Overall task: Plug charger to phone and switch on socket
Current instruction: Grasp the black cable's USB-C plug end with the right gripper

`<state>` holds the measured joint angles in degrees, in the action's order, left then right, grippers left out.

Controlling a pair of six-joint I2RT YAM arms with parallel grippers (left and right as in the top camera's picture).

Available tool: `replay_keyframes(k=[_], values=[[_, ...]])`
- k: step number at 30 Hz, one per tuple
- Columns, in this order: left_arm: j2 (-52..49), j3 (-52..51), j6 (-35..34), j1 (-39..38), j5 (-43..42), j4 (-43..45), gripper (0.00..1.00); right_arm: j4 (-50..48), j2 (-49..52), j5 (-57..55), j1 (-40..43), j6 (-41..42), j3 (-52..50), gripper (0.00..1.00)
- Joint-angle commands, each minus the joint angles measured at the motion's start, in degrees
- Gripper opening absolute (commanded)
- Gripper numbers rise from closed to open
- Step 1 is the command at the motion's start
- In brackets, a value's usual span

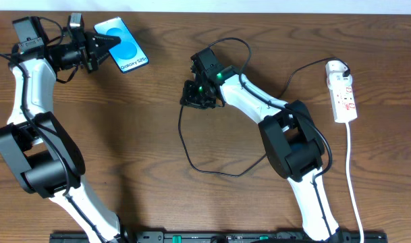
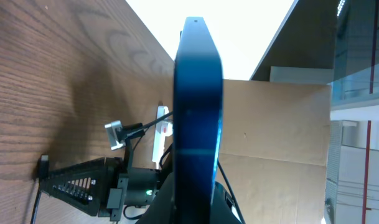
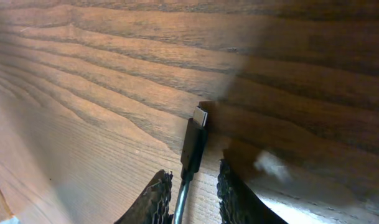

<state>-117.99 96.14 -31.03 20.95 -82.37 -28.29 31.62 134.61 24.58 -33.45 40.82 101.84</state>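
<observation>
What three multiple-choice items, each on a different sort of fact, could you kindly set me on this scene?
1. What state is the phone in?
A lying free; B clamped in the left gripper; C plugged in.
2. Where is the socket?
A under the phone; B between the grippers; C out to the right of the right arm.
3. What colour is the charger cable?
A white; B black; C red.

Answers:
1 B, the fingers pinch its edge in the overhead view.
2 C, the overhead view shows it beyond that arm.
3 B, the right wrist view shows it black between the fingers of the right gripper.
</observation>
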Motion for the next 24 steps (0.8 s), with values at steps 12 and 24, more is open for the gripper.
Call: replay_keyframes(k=[12, 24], values=[[0.44, 0.42, 1.18, 0.24, -2.08, 0.02, 0.07, -0.17, 1.01, -10.97, -5.6, 2.49, 1.18, 0.13], [0.44, 0.42, 1.25, 0.24, -0.42, 0.02, 0.08, -0.81, 1.92, -5.7, -3.17, -10.75, 1.22, 0.01]])
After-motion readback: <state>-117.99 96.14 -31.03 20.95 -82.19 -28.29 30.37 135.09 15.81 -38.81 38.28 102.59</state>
